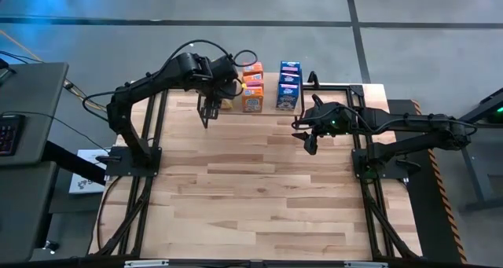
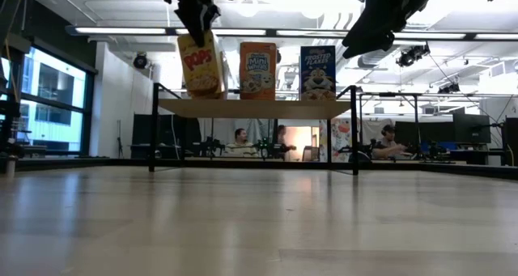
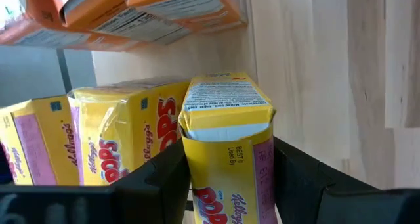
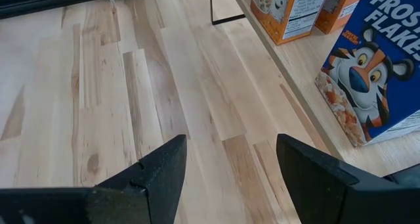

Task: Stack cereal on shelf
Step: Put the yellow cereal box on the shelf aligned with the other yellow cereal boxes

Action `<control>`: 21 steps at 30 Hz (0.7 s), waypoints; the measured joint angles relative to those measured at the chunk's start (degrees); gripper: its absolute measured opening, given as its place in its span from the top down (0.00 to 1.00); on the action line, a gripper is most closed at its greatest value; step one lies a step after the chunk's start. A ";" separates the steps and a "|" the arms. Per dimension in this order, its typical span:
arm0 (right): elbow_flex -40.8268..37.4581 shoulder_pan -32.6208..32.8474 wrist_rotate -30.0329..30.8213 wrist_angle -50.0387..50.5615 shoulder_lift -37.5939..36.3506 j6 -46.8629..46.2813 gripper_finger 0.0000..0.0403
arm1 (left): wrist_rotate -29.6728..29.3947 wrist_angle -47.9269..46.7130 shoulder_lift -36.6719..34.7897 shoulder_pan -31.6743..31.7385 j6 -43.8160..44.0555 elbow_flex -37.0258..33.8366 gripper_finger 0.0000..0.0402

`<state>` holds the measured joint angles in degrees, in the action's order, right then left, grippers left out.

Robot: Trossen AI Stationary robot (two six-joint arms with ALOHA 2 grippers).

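Risks: left end effector (image 3: 230, 184) grasping yellow box (image 3: 226, 138) above shelf (image 2: 255, 108), at its left end, beside two yellow boxes (image 3: 98, 138) already standing there. Box hangs slightly tilted in low view; released so, may topple or nudge neighbours. Orange boxes (image 1: 252, 89) and blue boxes (image 1: 288, 85) close by; wide swing could knock them. Right end effector (image 4: 226, 165) released, empty, over tabletop (image 1: 259, 189) beside shelf, waiting.

Left pincer (image 3: 230, 184) clamped on yellow box (image 3: 226, 138), right pincer (image 4: 230, 165) apparently parted, hovering empty
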<state>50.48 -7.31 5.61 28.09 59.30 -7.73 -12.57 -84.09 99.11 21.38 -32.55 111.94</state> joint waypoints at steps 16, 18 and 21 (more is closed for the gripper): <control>0.00 0.00 0.00 0.00 -0.01 -1.31 0.43 | 0.17 -0.07 0.00 0.42 -0.53 0.00 0.58; 0.00 0.00 0.00 0.00 0.01 -1.29 0.43 | 0.19 -0.53 0.00 0.42 -0.57 0.00 0.58; 0.00 -0.01 0.00 -0.01 -0.01 -1.29 0.43 | 0.19 -0.44 0.52 0.49 -0.54 0.02 0.58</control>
<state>50.48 -7.32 5.61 28.08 59.29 -9.02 -12.38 -84.53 99.63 21.87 -33.09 111.96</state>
